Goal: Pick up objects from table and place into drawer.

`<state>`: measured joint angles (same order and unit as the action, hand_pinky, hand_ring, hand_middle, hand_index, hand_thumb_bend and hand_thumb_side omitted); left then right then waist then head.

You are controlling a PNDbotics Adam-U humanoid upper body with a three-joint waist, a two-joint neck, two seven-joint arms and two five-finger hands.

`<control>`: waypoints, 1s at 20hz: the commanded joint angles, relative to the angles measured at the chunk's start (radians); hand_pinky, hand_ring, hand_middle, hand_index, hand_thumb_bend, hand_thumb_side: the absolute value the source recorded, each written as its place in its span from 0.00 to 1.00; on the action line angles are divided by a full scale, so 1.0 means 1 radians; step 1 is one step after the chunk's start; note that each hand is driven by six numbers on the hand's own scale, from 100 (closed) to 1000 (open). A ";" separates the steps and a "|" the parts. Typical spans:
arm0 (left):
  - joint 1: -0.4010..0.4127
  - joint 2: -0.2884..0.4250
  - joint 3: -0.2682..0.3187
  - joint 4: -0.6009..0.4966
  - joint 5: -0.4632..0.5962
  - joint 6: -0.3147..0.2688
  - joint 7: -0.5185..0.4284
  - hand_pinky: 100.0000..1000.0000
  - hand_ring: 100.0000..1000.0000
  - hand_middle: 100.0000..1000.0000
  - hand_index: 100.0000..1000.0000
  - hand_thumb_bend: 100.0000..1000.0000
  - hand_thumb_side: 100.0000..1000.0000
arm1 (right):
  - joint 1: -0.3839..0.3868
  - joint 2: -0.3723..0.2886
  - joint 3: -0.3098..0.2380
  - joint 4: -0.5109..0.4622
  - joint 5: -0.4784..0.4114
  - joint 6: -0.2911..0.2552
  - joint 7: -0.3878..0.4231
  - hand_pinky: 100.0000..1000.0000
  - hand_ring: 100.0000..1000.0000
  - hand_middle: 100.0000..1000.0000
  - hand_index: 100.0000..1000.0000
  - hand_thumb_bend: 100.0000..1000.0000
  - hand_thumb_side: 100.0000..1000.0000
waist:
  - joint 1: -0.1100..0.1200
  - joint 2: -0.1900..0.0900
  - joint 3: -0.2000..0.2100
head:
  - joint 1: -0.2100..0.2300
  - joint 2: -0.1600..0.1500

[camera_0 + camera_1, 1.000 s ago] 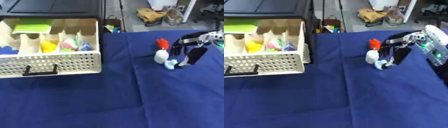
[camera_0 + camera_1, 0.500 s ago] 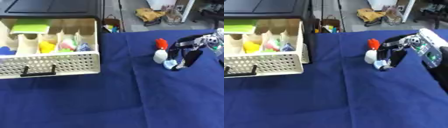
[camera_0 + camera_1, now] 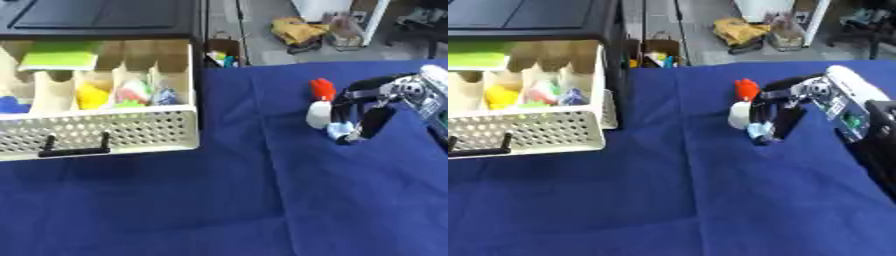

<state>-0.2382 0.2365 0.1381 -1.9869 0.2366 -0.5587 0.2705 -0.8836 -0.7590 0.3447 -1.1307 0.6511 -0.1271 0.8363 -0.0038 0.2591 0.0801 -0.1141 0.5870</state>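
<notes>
A small white thing with a separate red thing behind it lies on the blue cloth at the right, with a light-blue piece (image 3: pixel 339 131) at its foot. My right hand (image 3: pixel 394 92) comes in from the right edge. Its dark fingers (image 3: pixel 366 124) are curled down over and beside these pieces and touch the light-blue part. The open cream drawer (image 3: pixel 96 134) with a perforated front and black handle stands at the left. Its compartments hold yellow, green and blue items. My left hand does not show.
A black cabinet top (image 3: pixel 105 17) sits above the drawer. The blue cloth (image 3: pixel 227 200) covers the table in front and in the middle. Beyond the far edge lie clutter and a yellow object (image 3: pixel 302 30) on the floor.
The right hand's fingers have drawn in closer round the white and light-blue thing. The thing itself has stayed in place.
</notes>
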 commanded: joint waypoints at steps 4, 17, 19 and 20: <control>-0.011 0.008 -0.002 -0.013 -0.003 -0.001 -0.004 0.23 0.39 0.48 0.71 0.12 0.96 | -0.025 -0.014 -0.016 0.017 0.032 -0.003 -0.025 0.62 0.73 0.57 0.72 0.39 0.24 | 0.001 -0.013 0.003 | -0.007 -0.016; -0.012 0.007 -0.002 -0.013 -0.004 -0.001 -0.007 0.23 0.39 0.48 0.70 0.12 0.96 | -0.027 -0.009 -0.017 0.051 0.064 -0.024 -0.023 0.62 0.73 0.58 0.73 0.38 0.19 | 0.002 -0.010 0.003 | -0.015 -0.017; -0.012 0.007 -0.003 -0.013 -0.005 0.000 -0.008 0.23 0.39 0.48 0.70 0.12 0.96 | -0.027 -0.010 -0.018 0.048 0.068 -0.020 -0.023 0.63 0.74 0.59 0.73 0.38 0.20 | 0.002 -0.010 0.001 | -0.016 -0.018; -0.012 0.007 -0.003 -0.013 -0.005 0.000 -0.008 0.23 0.39 0.48 0.70 0.12 0.96 | -0.027 -0.010 -0.019 0.047 0.069 -0.019 -0.023 0.63 0.74 0.59 0.73 0.38 0.20 | 0.002 -0.010 0.001 | -0.018 -0.018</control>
<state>-0.2387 0.2359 0.1379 -1.9869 0.2365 -0.5576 0.2679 -0.8891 -0.7445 0.3384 -1.0782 0.7112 -0.1477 0.8115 -0.0023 0.2643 0.0812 -0.1282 0.5783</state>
